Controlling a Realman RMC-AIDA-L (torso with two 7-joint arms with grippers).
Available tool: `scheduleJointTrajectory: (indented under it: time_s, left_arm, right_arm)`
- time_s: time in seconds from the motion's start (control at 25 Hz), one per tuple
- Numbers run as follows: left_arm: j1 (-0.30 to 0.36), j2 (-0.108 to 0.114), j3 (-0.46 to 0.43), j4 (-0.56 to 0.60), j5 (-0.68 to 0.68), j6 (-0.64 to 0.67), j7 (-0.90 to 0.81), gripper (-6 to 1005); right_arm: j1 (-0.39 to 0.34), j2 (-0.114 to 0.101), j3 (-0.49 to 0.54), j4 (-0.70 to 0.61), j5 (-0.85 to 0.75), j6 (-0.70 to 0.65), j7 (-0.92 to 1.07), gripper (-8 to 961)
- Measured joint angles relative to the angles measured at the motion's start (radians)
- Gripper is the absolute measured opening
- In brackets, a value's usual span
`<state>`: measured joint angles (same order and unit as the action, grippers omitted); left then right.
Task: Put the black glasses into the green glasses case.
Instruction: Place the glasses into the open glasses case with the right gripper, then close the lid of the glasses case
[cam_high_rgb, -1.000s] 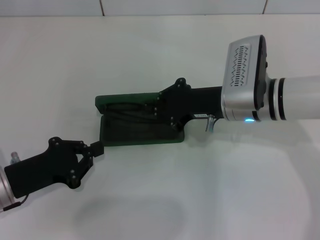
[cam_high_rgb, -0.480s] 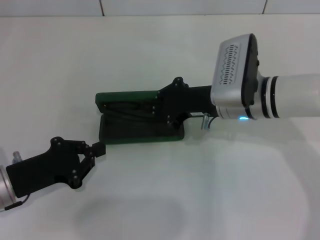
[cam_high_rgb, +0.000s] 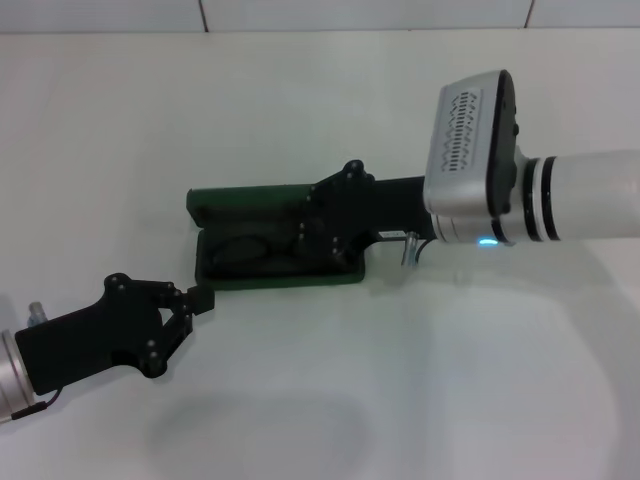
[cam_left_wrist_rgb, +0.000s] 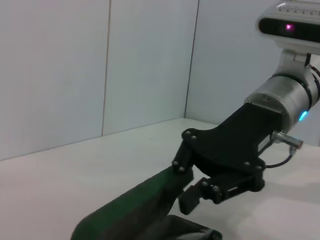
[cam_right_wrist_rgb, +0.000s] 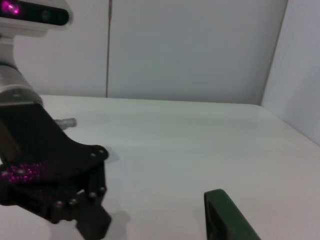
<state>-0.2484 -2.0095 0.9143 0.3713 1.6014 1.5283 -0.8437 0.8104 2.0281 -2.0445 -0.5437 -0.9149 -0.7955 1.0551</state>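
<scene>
Both end effectors crowd the green glasses case (cam_high_rgb: 270, 240): right end effector (cam_high_rgb: 318, 232) nearly closed over its right end, black glasses (cam_high_rgb: 245, 246) inside. Left end effector (cam_high_rgb: 197, 299) is pinched closed, empty, just off the front-left corner on open bench (cam_high_rgb: 400, 380).

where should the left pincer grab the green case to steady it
Probably the near-left corner of the green glasses case, coming in low from the robot's left. That end is bare and faces the left pincer; the right pincer covers the other end, over the black glasses.

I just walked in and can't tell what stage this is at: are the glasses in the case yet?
Mostly. The black glasses lie in the open green glasses case. The right gripper is over the case's right end. The left gripper waits at the front left corner. The lid is not yet closed.
</scene>
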Motion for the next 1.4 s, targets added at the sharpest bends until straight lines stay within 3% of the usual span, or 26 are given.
scheduleJointTrajectory:
  time_s: [0.28,0.64,0.72,0.76,0.84,1.0,1.12,1.28,1.4]
  left_arm:
    - [0.000,0.000,-0.005,0.000,0.000,0.000,-0.005,16]
    - [-0.024,-0.002,-0.007,-0.001,-0.006,-0.004,-0.023,17]
    - [-0.039,-0.003,-0.008,-0.002,-0.007,-0.021,-0.042,17]
    - [-0.048,-0.003,-0.009,-0.002,-0.008,-0.035,-0.055,17]
    - [-0.065,-0.005,-0.010,-0.002,-0.008,-0.069,-0.084,17]
    - [-0.096,-0.006,-0.010,-0.004,-0.008,-0.124,-0.107,17]
    - [-0.116,-0.007,-0.007,-0.005,-0.003,-0.170,-0.131,17]
    - [-0.127,-0.004,-0.005,-0.002,-0.001,-0.192,-0.143,18]
    - [-0.134,0.000,-0.003,-0.001,0.008,-0.210,-0.153,18]
  right_arm:
    - [-0.042,0.000,0.066,0.001,0.026,-0.141,0.000,150]
    - [-0.238,-0.009,0.340,0.025,0.023,-0.315,-0.011,165]
    - [-0.257,-0.011,0.370,0.036,0.020,-0.331,-0.012,233]
    - [-0.312,-0.021,0.457,0.083,0.017,-0.402,-0.029,267]
    - [-0.335,-0.031,0.488,0.111,0.017,-0.456,-0.051,335]
    - [-0.378,-0.076,0.503,0.196,0.010,-0.613,-0.138,415]
    - [-0.398,-0.096,0.504,0.238,-0.014,-0.650,-0.181,474]
    - [-0.412,-0.102,0.507,0.246,-0.085,-0.633,-0.193,554]
    - [-0.412,-0.099,0.507,0.247,-0.126,-0.625,-0.193,673]
